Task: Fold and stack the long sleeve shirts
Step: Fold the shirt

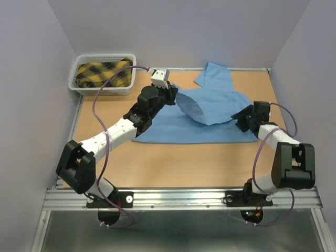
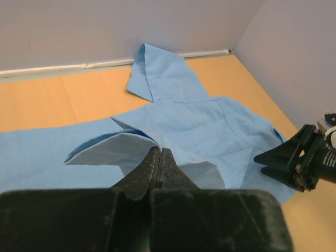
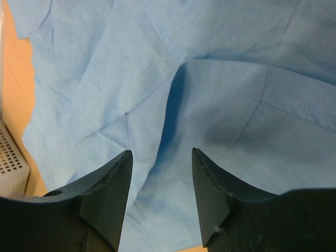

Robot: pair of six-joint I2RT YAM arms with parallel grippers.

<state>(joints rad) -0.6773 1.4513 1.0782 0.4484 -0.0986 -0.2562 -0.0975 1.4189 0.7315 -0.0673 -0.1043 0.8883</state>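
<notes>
A light blue long sleeve shirt (image 1: 210,107) lies spread over the middle and back right of the table. My left gripper (image 1: 174,93) is shut on a fold of the shirt at its left side and holds it lifted, so the cloth curls over toward the right. In the left wrist view the shut jaws (image 2: 159,151) pinch the raised fold (image 2: 113,149). My right gripper (image 1: 240,116) is open at the shirt's right edge. In the right wrist view its fingers (image 3: 160,152) straddle the blue cloth (image 3: 210,105) without closing on it.
A white plastic basket (image 1: 84,86) at the back left holds a yellow and black plaid cloth (image 1: 102,73). Grey walls enclose the table on the left, back and right. A metal rail (image 1: 178,198) runs along the near edge.
</notes>
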